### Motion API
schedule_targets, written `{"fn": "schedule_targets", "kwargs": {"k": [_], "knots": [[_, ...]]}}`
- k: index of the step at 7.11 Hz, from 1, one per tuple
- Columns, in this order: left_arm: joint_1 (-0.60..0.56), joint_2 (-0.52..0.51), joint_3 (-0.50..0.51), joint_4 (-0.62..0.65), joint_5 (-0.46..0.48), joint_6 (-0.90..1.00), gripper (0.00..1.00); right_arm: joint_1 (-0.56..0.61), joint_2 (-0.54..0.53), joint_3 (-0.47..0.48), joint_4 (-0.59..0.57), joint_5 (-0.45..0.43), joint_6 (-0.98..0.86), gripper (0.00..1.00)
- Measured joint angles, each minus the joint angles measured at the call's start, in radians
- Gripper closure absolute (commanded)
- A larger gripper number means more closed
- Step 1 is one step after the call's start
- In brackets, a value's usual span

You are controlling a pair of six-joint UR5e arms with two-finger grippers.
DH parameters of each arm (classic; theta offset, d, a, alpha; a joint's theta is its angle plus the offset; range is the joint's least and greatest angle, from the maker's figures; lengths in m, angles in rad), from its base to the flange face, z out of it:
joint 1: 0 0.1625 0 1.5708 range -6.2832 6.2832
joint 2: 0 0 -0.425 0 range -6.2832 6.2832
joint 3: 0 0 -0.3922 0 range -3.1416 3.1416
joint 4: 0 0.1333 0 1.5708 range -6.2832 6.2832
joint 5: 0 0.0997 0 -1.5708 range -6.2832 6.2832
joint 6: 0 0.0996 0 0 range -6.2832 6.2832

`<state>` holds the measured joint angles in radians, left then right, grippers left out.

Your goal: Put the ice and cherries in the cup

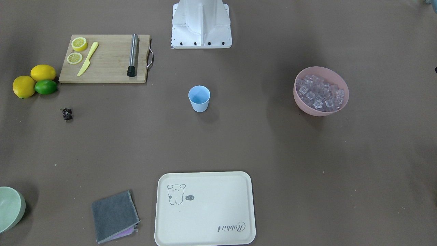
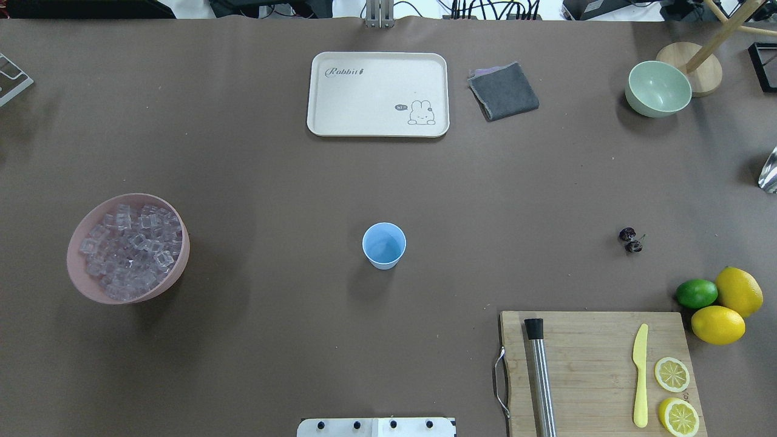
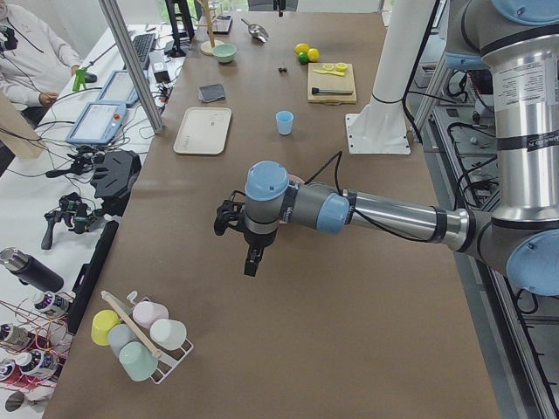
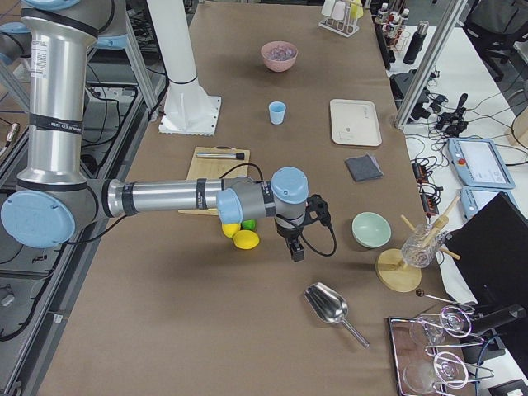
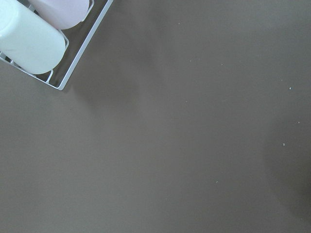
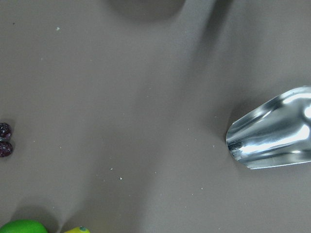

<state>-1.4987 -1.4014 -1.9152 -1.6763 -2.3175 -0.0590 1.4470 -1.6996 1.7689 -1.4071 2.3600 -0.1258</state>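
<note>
Cup (image 2: 383, 245) between ice (image 2: 130, 252) and cherries (image 2: 631, 240)

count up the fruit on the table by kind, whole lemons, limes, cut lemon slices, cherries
whole lemons: 2
lime: 1
lemon slices: 2
cherries: 2
total: 7

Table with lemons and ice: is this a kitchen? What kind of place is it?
Most likely a robot lab dressed up as a drinks counter. A big robot arm hangs over the table, tablets sit beside it, and ice fills a pink bowl.
</note>
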Motion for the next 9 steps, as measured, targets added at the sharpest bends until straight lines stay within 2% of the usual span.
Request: {"fn": "schedule_targets", "kwargs": {"k": [9], "knots": [[0.006,-0.008,0.037,-0.004,-0.010,0.001,0.03,-0.019,-0.013,0.021,0.003,0.026,0.000,0.00]]}}
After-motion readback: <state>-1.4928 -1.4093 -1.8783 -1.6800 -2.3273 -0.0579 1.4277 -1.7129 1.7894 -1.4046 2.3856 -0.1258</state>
